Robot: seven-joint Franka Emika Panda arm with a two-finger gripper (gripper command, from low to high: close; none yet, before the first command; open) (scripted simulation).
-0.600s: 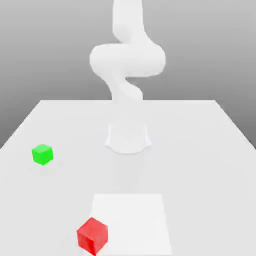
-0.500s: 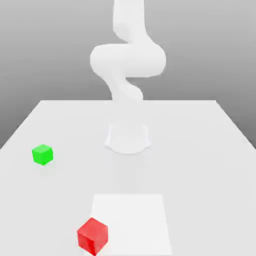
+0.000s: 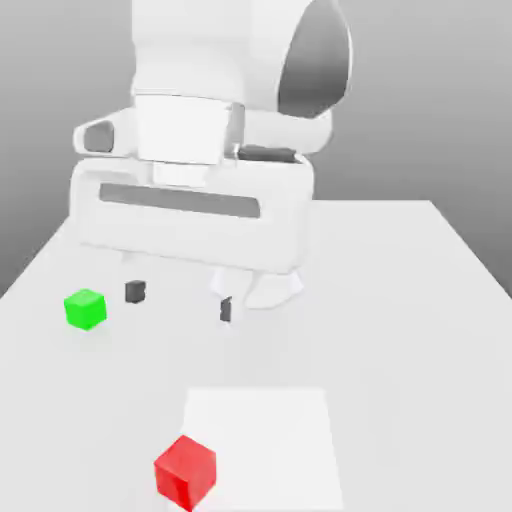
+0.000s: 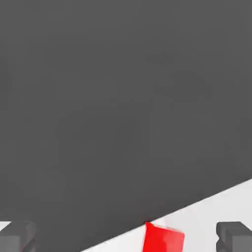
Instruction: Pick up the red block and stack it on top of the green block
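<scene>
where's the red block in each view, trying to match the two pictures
Exterior view: the red block sits on the table near the front edge, at the corner of a brighter white square patch, well apart from the green block.
Hand view: the red block lies on the pale table surface, between the two dark fingertips.
Shared landmark: the open gripper, whose dark fingertips show in both views.

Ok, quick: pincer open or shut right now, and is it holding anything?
Pincer: open, holding nothing. The red block sits on the table, apart from the pads.
</scene>
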